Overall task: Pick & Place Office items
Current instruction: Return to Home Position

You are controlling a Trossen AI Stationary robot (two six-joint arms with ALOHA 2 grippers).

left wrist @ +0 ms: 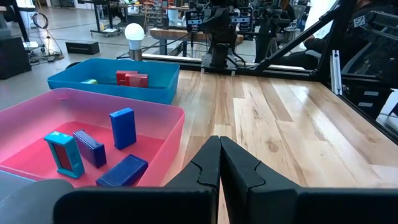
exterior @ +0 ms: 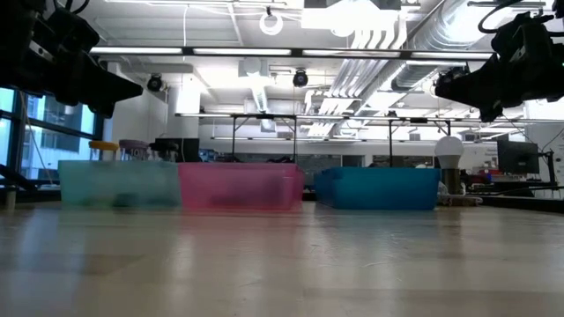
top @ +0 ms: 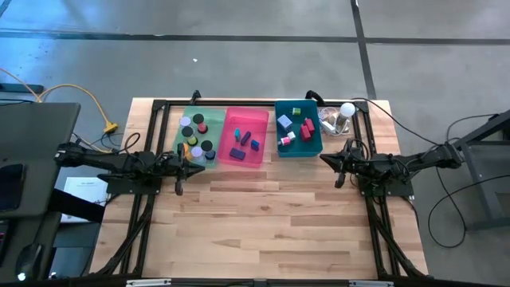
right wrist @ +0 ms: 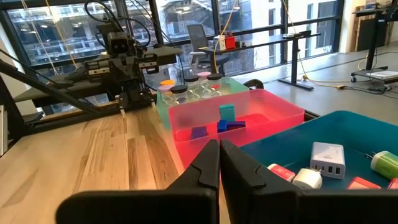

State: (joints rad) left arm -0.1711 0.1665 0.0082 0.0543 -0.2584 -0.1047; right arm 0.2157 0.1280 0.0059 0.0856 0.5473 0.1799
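High view has the office items (top: 237, 153) sorted into green bin (top: 177, 137), pink bin (top: 239, 119) and teal bin (top: 299, 153); left claw (left wrist: 219, 142) and right claw (right wrist: 219, 145), both pressed together and empty, hover beside them.

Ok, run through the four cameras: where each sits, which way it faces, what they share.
High view: above the table, straight down; left gripper and right gripper both shut.
Low view: table-top height, level toward green bin, pink bin and teal bin; grippers at upper corners.
Left wrist view: on the left arm, facing the right arm; own gripper foremost.
Right wrist view: on the right arm, facing the left arm; own gripper foremost.
Shared: all four show the pink bin.
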